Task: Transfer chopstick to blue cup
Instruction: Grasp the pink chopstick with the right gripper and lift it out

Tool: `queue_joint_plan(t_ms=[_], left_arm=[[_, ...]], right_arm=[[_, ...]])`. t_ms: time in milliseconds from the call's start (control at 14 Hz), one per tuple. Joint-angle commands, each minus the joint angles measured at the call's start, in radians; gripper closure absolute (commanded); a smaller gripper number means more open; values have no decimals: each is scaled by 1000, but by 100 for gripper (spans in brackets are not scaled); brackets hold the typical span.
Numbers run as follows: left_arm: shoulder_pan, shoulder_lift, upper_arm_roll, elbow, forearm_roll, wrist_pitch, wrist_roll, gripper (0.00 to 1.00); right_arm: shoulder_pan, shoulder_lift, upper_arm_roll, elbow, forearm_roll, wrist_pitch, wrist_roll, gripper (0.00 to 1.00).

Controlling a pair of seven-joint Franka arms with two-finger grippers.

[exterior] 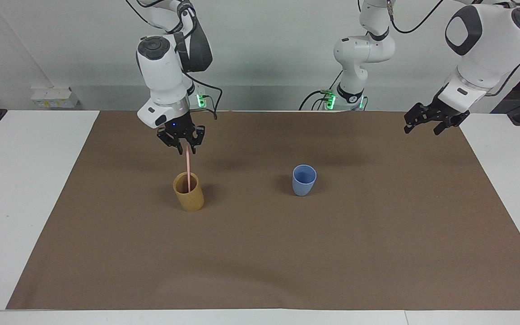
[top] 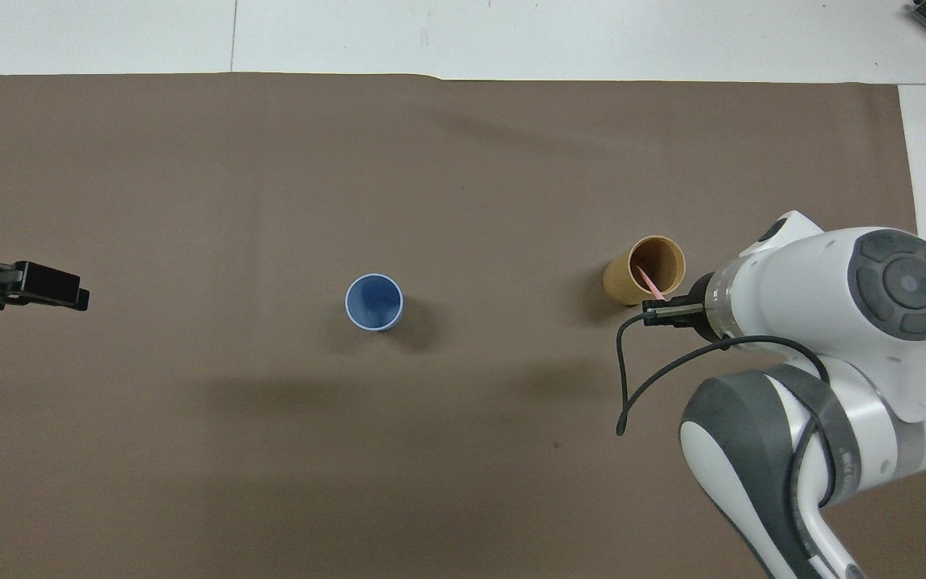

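Note:
The pale-pink chopstick (exterior: pixel 188 167) stands nearly upright in a tan-brown cup (exterior: pixel 189 198) toward the right arm's end of the table. Its upper half sticks out above the rim, and in the overhead view only a short piece of the chopstick (top: pixel 648 281) shows inside the tan-brown cup (top: pixel 620 281). My right gripper (exterior: pixel 183 148) hangs over that cup at the chopstick's top end, also seen from above as the right gripper (top: pixel 656 310). The light-blue cup (exterior: pixel 304 180) stands upright and empty near the mat's middle (top: pixel 374 302). My left gripper (exterior: pixel 421 130) hangs open and empty over the mat's edge at the left arm's end (top: pixel 77 296).
A brown mat (exterior: pixel 260 253) covers most of the white table (exterior: pixel 20 189). A loose black cable (top: pixel 628 378) hangs from the right arm's wrist over the mat.

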State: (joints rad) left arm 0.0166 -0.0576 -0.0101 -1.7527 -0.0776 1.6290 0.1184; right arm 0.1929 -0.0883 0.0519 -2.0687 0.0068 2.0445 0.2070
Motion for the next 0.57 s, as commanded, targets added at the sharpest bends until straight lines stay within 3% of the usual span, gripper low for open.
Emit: queue_joint_plan(t_ms=[0, 214, 500], left_arm=[[-9, 1, -5, 30, 28, -18, 44, 0], [-9, 1, -5, 36, 27, -14, 43, 0], [-10, 1, -7, 36, 25, -8, 37, 0]], right_arm=[[0, -30, -1, -31, 10, 17, 3, 71], [-1, -30, -1, -31, 12, 13, 3, 92], [-1, -30, -1, -28, 10, 5, 3, 100]])
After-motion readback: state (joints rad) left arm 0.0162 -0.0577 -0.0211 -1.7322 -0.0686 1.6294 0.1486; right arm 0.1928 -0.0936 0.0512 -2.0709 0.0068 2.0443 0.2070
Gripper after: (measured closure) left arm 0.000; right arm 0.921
